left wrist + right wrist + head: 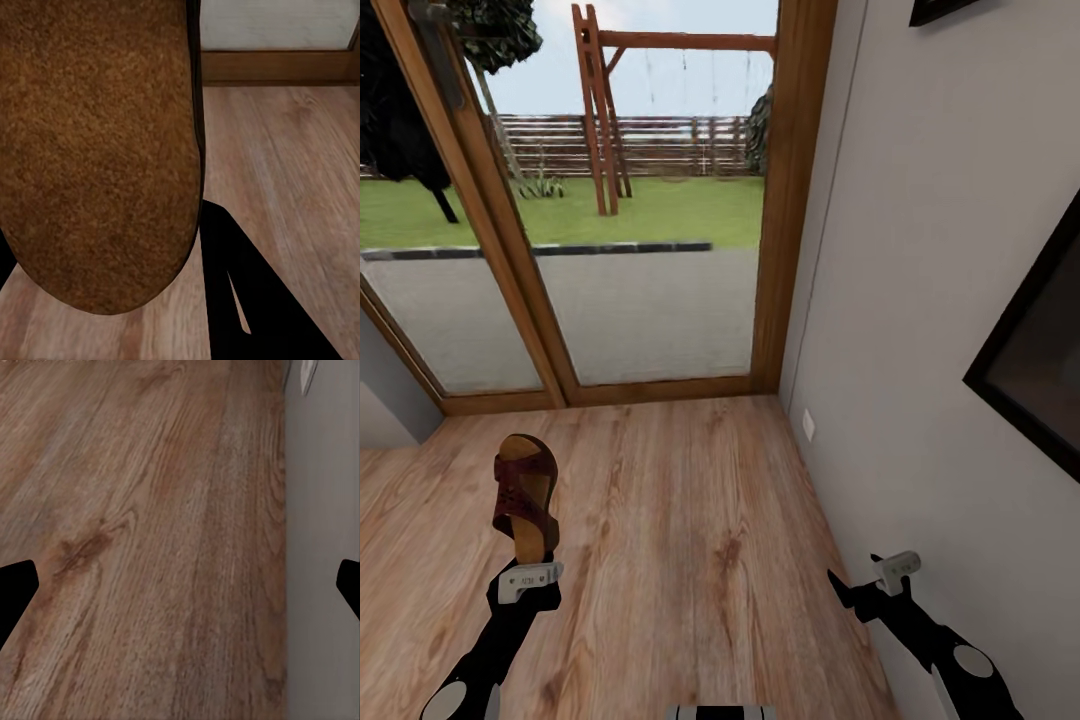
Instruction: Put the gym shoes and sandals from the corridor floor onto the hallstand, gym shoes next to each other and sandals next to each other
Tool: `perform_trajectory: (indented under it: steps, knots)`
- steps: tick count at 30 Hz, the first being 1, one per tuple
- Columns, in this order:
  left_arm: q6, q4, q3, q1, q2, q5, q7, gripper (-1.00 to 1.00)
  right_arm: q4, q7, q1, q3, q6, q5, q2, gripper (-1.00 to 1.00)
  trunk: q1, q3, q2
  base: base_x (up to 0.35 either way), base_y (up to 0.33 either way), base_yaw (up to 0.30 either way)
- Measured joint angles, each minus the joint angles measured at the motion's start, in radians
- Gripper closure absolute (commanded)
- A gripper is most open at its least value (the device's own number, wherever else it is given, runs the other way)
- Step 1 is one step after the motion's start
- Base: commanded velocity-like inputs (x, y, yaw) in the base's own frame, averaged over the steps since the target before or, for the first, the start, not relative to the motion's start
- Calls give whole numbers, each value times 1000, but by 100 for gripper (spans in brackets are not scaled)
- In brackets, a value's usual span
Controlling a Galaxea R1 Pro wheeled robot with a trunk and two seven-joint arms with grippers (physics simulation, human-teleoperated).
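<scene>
- Head view: the left gripper holds one sandal by its heel end, the shoe lifted clear of the corridor floor with its toe pointing up and away towards the glass door. The dark reddish-brown perforated straps face the camera's left and the tan sole edge shows on the right. The right gripper hangs low beside the grey wall, with nothing between its fingers; from here I cannot tell how wide they stand. A white wall socket sits low on that wall, and a dark picture frame hangs higher up. Through the glass there is a lawn, a wooden swing frame and a fence.
- Left wrist view: the sandal's rough tan underside is seen close up, which the head view does not show; a dark finger lies beside it, above the plank floor and the door's wooden base.
- Right wrist view: the two black fingertips stand wide apart at opposite edges, with bare wood-grain floor between them and the grey wall alongside.
</scene>
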Motion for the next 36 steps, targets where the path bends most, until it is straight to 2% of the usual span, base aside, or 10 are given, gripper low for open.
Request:
perform_trajectory:
  steps: [28, 36]
  knots:
    - [2, 0, 1, 0, 0, -1, 0, 100, 0, -1, 0, 0, -1, 0, 0, -100, -1, 0, 0, 315, 32, 1]
    - [1, 0, 1, 0, 0, -1, 0, 100, -1, -1, 0, 0, -2, 1, 0, -100, -1, -3, 0, 339, 72, 198]
